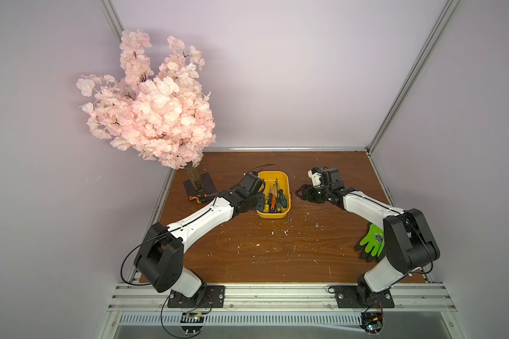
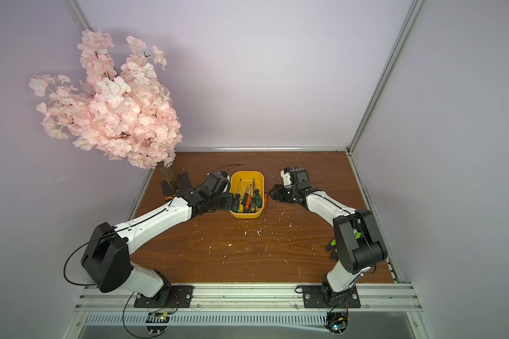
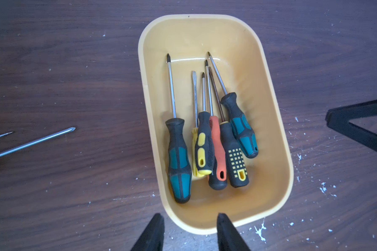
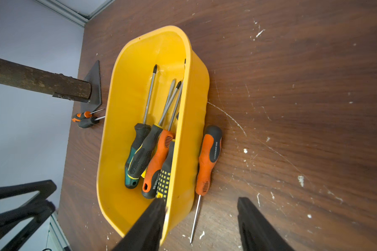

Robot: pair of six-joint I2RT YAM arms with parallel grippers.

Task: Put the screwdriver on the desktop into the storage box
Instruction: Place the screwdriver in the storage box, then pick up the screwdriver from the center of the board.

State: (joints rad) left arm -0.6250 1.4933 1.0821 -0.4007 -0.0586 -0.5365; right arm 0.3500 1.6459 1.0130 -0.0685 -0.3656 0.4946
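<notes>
Box (image 4: 120,121): yellow tub, upright, mid-desktop (image 4: 303,76); six screwdrivers (image 3: 205,141) inside; loose screwdriver (image 4: 208,160): orange-black, flat on desktop, alongside box wall.

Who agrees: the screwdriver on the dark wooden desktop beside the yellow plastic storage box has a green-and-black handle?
Wrong colour: in the right wrist view, the screwdriver on the dark wooden desktop beside the yellow plastic storage box has an orange-and-black handle.

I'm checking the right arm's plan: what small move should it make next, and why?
Probably lower the right gripper and close its fingers on the orange-and-black plastic-handled screwdriver. It lies on the dark-brown wooden desktop beside the outer wall of the yellow plastic storage box, in line between the open fingers.
</notes>
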